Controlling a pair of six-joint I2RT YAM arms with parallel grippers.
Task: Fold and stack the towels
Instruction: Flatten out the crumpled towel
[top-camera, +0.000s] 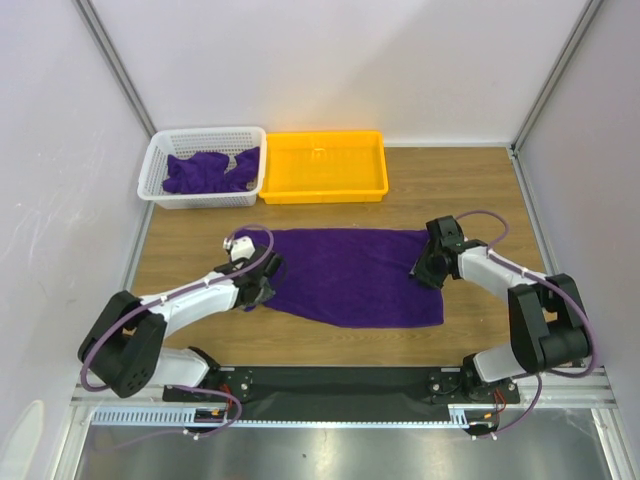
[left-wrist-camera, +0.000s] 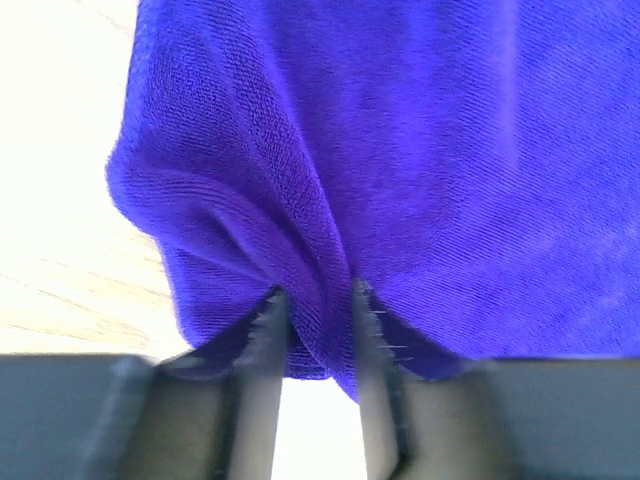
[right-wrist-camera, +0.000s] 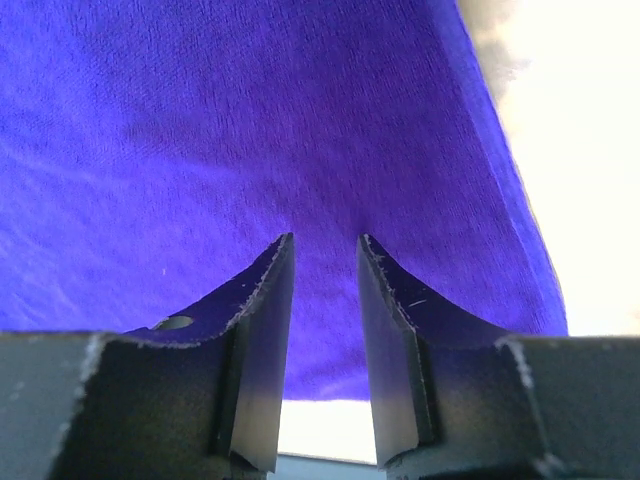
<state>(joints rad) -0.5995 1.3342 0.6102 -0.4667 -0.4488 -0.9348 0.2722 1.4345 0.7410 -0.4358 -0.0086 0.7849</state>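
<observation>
At the far left a white plastic lattice basket holds crumpled purple terry towels, bunched in soft lumps. Just beside it on the right sits a shallow rectangular yellow plastic tray, smooth and glossy. Nearer the arms, one deep purple terry towel lies spread on the wood-grain table, a rough rectangle with a slanted near edge and a fine looped nap. The left gripper is at its left edge, its dark flat fingers closing on a raised ridge of cloth that puckers between them. The right gripper is at the towel's right edge; its curved black fingers stand slightly apart with tips against the fabric, and they are not pinching any cloth
</observation>
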